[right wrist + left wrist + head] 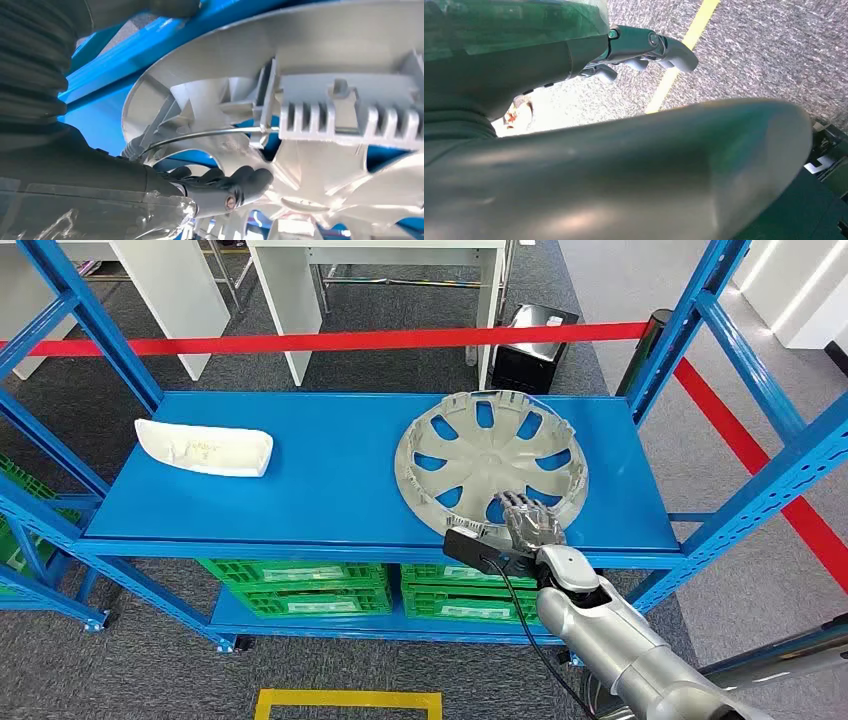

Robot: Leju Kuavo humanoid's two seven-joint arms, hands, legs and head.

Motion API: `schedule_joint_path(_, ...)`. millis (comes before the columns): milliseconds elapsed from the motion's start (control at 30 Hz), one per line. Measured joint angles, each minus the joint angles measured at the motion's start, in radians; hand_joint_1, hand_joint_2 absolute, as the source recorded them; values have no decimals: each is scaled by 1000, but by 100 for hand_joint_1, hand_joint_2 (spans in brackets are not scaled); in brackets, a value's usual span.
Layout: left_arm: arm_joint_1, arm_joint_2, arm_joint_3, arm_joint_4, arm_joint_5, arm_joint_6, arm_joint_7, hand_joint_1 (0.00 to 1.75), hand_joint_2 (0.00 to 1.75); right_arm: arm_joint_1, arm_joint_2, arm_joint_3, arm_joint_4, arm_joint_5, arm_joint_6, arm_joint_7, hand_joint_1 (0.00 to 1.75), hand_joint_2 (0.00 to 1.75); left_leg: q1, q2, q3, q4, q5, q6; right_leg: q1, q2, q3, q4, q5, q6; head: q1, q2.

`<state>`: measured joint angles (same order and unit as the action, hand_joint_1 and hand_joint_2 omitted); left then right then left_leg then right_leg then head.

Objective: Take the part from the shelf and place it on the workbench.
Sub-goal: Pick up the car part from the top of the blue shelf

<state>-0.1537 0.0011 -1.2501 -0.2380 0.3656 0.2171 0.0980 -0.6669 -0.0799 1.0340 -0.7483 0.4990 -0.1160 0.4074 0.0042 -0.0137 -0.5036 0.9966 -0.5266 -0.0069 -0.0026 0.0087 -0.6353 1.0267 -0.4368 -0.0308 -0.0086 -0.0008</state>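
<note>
Our right hand rests on the near rim of the wheel cover, fingers apparently hooked through a spoke gap; a firm grip is unconfirmed. The cover lies flat on the blue shelf. Light, stiff plastic with brittle clips: hold the rim. The left hand hangs with fingers curled, empty.

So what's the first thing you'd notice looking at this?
The big silver wheel cover on the right side of the blue shelf, with the robot's right hand at its near edge, fingers reaching over the rim. A white curved part lies at the shelf's left end.
</note>
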Motion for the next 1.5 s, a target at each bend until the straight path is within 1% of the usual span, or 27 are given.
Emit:
schedule_joint_path(233, 0, 0, 0, 0, -5, 0, -2, 0, 0, 14, -13, -1, -24, 4, -2, 9, 175, 175, 0, 1, 2, 0, -1, 1, 0, 0, 4, -1, 0, 0, 0, 0)
schedule_joint_path(400, 0, 0, 0, 0, -6, 0, 0, 0, 0, 24, -22, -6, -37, 2, -6, 13, 175, 175, 0, 1, 3, 0, 0, 1, 0, 0, 5, -1, 2, 2, 0, 0)
schedule_joint_path(700, -2, 0, 11, 0, 0, -10, 6, 0, 0, 15, -23, -7, -26, -4, -10, -33, 175, 175, 0, 1, 3, 0, 1, 2, 0, 1, 5, -1, 2, 2, 0, 0)
schedule_joint_path(1033, -1, 0, 23, 0, -1, -5, 7, 0, 0, 21, -26, -9, -12, -41, -88, -70, 175, 175, 0, 2, 3, 0, 1, 2, 0, 2, 5, -2, 5, 3, 0, 0)
schedule_joint_path(1233, 0, 0, 26, 0, 0, 5, 3, 0, 0, 22, -35, -37, -50, -117, -154, -122, 175, 175, 0, 4, 3, 0, 1, 2, 0, 4, 5, -2, 6, 3, 0, 0)
schedule_joint_path(1367, 7, 0, 33, 0, 0, 7, 3, 0, 175, 23, -43, -65, -112, -166, -171, -145, 175, 175, 0, 4, 2, 0, 3, 2, 0, 3, 5, -2, 7, 3, 0, 0)
schedule_joint_path(1500, 17, 0, 43, 0, 0, 18, 17, 0, 175, 22, -54, -100, -221, -221, -182, -160, 175, 175, 0, 4, 2, 0, 3, 2, 0, 4, 3, -2, 6, 3, 0, 0)
